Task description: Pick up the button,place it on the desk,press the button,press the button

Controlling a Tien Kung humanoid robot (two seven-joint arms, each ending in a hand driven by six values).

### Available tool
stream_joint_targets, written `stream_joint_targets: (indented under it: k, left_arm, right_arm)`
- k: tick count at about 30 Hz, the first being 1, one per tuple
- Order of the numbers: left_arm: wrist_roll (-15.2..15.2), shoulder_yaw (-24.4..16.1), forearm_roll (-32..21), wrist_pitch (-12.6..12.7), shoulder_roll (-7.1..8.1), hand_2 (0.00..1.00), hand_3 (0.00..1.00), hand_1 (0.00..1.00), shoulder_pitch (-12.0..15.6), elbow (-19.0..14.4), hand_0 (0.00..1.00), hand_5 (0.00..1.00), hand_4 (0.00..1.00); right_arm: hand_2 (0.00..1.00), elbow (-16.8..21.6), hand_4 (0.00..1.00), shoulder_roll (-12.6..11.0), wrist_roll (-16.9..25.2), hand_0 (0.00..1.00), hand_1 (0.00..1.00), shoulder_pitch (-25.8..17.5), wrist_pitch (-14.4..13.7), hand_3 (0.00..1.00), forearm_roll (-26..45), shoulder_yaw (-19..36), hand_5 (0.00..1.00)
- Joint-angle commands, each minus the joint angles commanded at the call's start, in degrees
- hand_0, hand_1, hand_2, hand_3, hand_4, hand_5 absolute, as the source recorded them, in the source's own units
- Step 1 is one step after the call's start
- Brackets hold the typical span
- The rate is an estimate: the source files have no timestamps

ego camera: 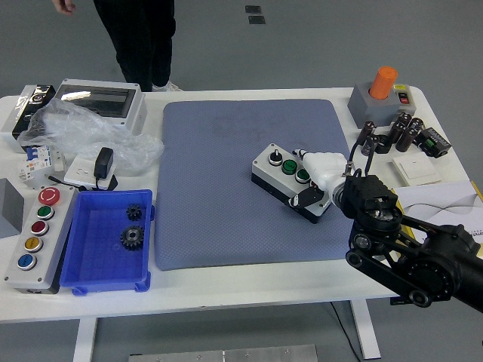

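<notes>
Reaching from the right, right hand on button box, fingers curled

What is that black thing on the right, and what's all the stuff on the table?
The black thing is a robot's right arm. Its hand rests on a small grey button box with two green buttons, lying on a blue-grey mat. The camera sits high on the robot, looking down over the white table. On the left are a blue tray holding two little gears, a bigger box with coloured buttons and a crumpled plastic bag. Far right stands an orange knob. Someone's legs are behind the table.
</notes>
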Motion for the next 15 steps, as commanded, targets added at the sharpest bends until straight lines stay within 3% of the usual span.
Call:
stream_joint_targets:
  k: [5, 6, 9, 11, 12, 15]
  left_arm:
    - [-0.1, 0.1, -0.1, 0.1, 0.0, 0.683, 0.695, 0.737, 0.0, 0.0, 0.7, 0.399, 0.727]
    - [-0.1, 0.1, -0.1, 0.1, -0.01, 0.683, 0.695, 0.742, 0.0, 0.0, 0.7, 0.4, 0.724]
    - [-0.2, 0.2, -0.1, 0.2, -0.09, 0.683, 0.695, 0.742, 0.0, 0.0, 0.7, 0.4, 0.724]
    - [-0.2, 0.4, -0.2, 0.2, -0.14, 0.683, 0.695, 0.742, 0.0, 0.0, 0.7, 0.4, 0.724]
    - [-0.2, 0.4, -0.2, 0.2, -0.15, 0.684, 0.698, 0.743, 0.0, 0.0, 0.703, 0.412, 0.729]
    - [-0.3, 0.7, -0.3, 0.3, -0.15, 0.684, 0.698, 0.743, 0.0, 0.0, 0.703, 0.412, 0.729]
  right_arm:
    - [0.548, 0.4, 0.75, -0.4, 0.0, 0.259, 0.541, 0.3, -1.3, 0.699, -0.8, -0.9, 0.217]
    - [0.502, 0.5, 0.7, -0.6, 0.0, 0.219, 0.494, 0.4, -1.7, 0.621, -1.0, -1.1, 0.198]
    - [0.502, 1.0, 0.7, -1.4, 0.4, 0.219, 0.494, 0.9, -3.4, 0.621, -1.4, -2.2, 0.198]
    - [0.502, 1.5, 0.7, -2.3, 2.2, 0.219, 0.494, 1.6, -4.7, 0.621, -1.7, -3.2, 0.198]
    - [0.45, 1.8, 0.679, -2.8, 3.2, 0.206, 0.478, 2.0, -5.3, 0.492, -1.7, -3.8, 0.148]
    - [0.45, 2.8, 0.679, -4.8, 7.2, 0.206, 0.478, 4.0, -7.1, 0.492, -1.6, -6.1, 0.148]
